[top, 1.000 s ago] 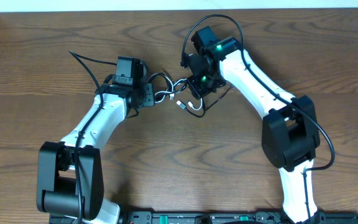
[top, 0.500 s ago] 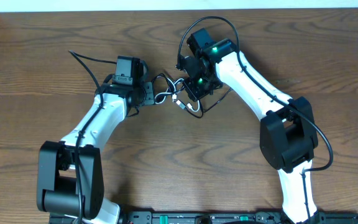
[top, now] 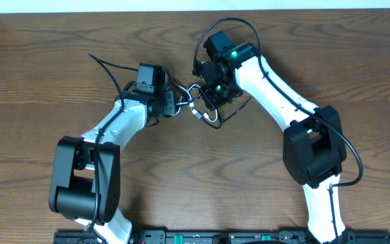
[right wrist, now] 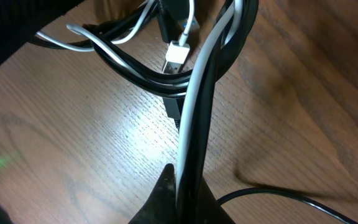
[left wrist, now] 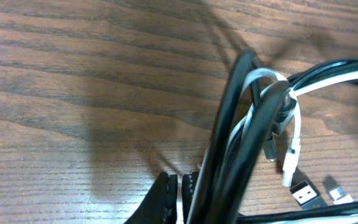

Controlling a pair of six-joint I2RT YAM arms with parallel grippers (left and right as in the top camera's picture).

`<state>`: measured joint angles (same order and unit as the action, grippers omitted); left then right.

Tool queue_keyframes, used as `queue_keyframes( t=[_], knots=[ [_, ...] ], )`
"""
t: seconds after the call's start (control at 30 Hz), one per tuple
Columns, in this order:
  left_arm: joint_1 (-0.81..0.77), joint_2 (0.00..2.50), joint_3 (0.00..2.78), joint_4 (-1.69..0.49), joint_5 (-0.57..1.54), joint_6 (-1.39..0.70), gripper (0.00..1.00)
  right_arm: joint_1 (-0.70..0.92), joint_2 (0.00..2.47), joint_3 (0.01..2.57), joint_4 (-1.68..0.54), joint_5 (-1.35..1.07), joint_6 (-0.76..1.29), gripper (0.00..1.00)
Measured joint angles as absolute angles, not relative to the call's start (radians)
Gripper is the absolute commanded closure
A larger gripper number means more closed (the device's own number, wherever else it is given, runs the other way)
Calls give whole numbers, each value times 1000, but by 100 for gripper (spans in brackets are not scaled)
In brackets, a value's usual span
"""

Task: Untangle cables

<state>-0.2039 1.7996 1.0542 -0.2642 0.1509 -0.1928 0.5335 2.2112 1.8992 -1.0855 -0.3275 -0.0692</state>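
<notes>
The surface [top: 46, 68] is matte brown wood grain with long dark streaks. Two arms with white shells and black joints bend in from the near edge, the left arm [top: 110, 132] and the right arm [top: 276, 85], and their tips come close together toward the far middle. Between those tips are the cables [top: 189, 102]: thin, smooth, round cords, several glossy black and one white, looped through one another in a tangle. The left claw [left wrist: 178, 193] is pressed together on black strands, with a sliver of white between its tips. The right claw [right wrist: 185, 186] pinches a black cord and a white one side by side. A flat black USB plug [left wrist: 304, 194] with a metal mouth shows low beside the bundle. A small white plug [right wrist: 176, 57] hangs among the loops.
</notes>
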Motion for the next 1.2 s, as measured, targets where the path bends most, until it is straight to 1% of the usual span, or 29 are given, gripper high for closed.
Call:
queue_keyframes(
  t=[0.23,0.53,0.7,1.03,1.2],
  knots=[
    [-203,1760,1054,-316,151,-191,93,533,2211,1898,-1087,-329,-69,98],
    [-203,1497,1054,-408,136,-191,93,533,2211,1817,-1025,-341,-68,99],
    [-203,1498,1053,-429,17,-242,92,535,2211,1768,-967,-347,-52,98],
    [-203,1519,1029,-461,-194,-398,92,535,2211,1669,-841,-350,75,98],
    [-203,1519,1029,-467,-262,-447,91,537,2211,1634,-816,-354,97,98]
  ],
)
